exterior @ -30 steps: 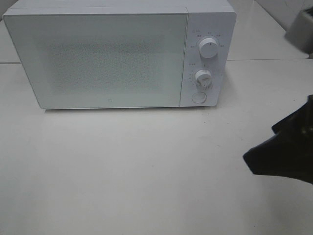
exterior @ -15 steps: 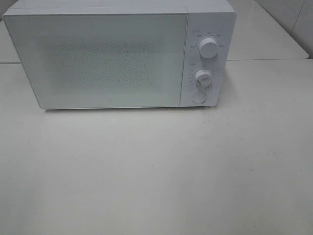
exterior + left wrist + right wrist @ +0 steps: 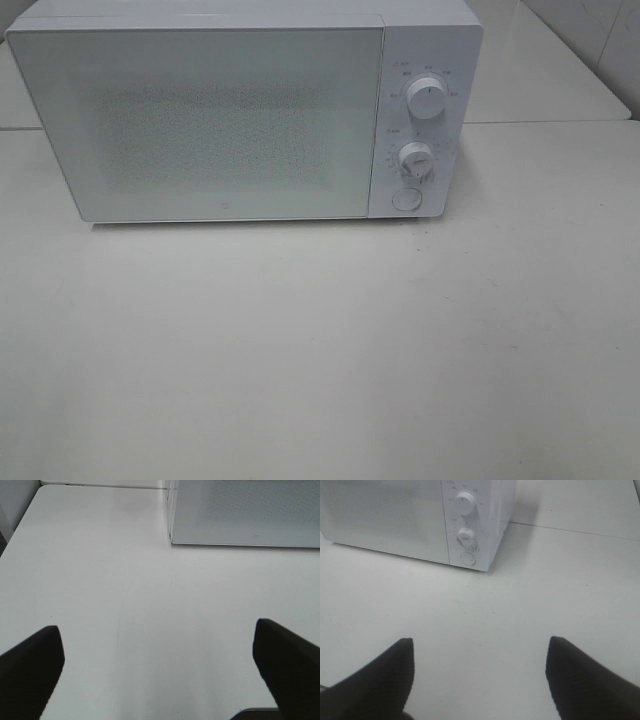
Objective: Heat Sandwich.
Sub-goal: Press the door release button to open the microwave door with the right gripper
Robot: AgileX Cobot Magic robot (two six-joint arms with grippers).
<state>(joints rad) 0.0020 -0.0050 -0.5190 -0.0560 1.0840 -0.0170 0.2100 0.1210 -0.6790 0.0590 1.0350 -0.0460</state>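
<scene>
The white microwave (image 3: 240, 115) stands at the back of the table with its door shut. It has two round knobs (image 3: 427, 100) and a round button (image 3: 405, 199) on its right panel. The sandwich is not in view in any frame. Neither gripper shows in the exterior high view. My left gripper (image 3: 159, 667) is open and empty over bare table, with the microwave's lower left corner (image 3: 172, 540) ahead. My right gripper (image 3: 479, 677) is open and empty over bare table, facing the microwave's control panel (image 3: 465, 527).
The white table (image 3: 320, 350) spreads in front of the microwave. A seam between table panels (image 3: 550, 122) runs behind the microwave on the right. The table's left edge (image 3: 15, 535) shows in the left wrist view.
The right arm, which was at the right edge of the exterior high view one second ago, has drawn back out of that view. The microwave has not moved.
</scene>
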